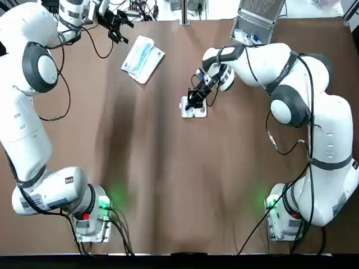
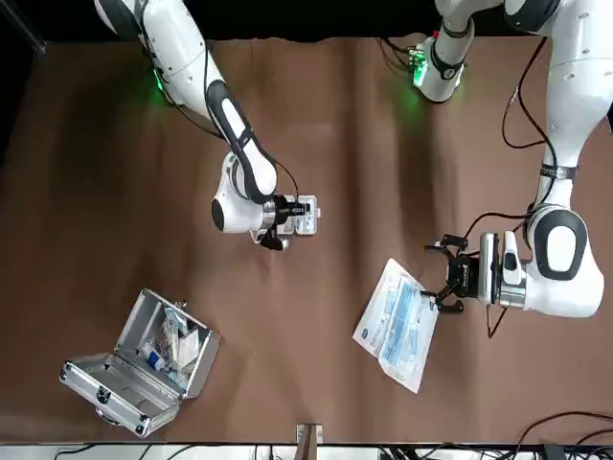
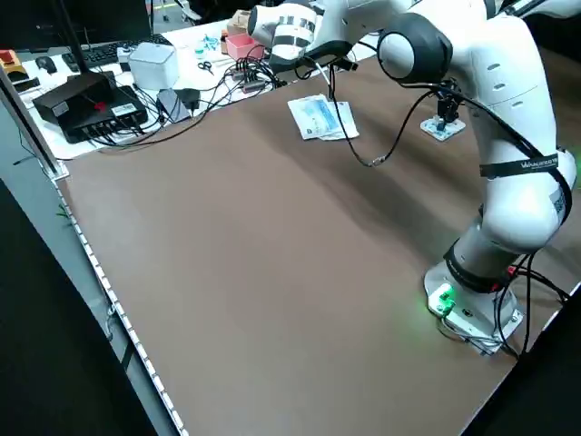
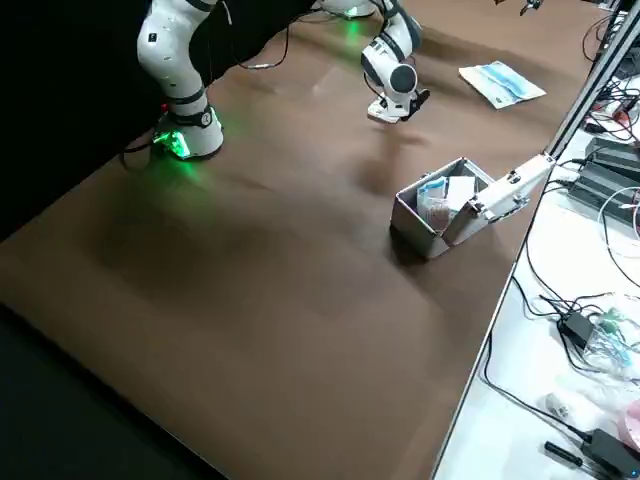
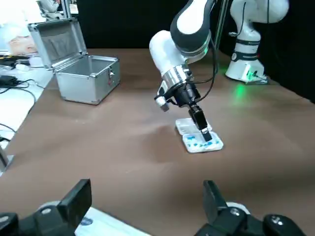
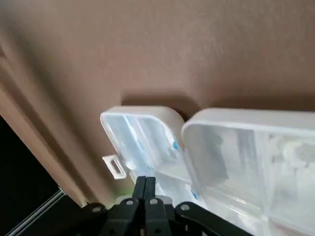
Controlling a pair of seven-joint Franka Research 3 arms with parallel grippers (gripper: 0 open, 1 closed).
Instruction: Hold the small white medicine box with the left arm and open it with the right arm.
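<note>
The small white medicine box (image 1: 193, 107) lay near the middle of the table (image 1: 168, 185) in the top view. Its two halves were spread flat, and the right end effector (image 1: 196, 100) was down on it. The left end effector (image 1: 127, 32) hung at the far left corner, just beside a blue-printed packet (image 1: 143, 59) and well apart from the box. An open metal case (image 1: 255, 25) stood at the far edge.

The front view agreed: the right end effector (image 2: 276, 228) touched the box (image 2: 305, 216), while the left end effector (image 2: 441, 276) was spread wide by the packet (image 2: 397, 326), gripping nothing.

In the left side view the box (image 3: 442, 129) showed only as a small pale patch. A wordmark on the arm's band there was too small to read.

In the right side view the box (image 4: 385, 112) sat beyond the metal case (image 4: 450, 210).

The left wrist view showed that arm's own fingers (image 5: 74, 199) far apart, with the box (image 5: 199, 140) lying open well ahead. Its blue print was not legible.

In the right wrist view the fingers (image 6: 140, 189) were pressed together with nothing visibly between them, over the unfolded box (image 6: 236, 147) and its compartments.

The opening looked done. The hold by the left arm was not in place.
</note>
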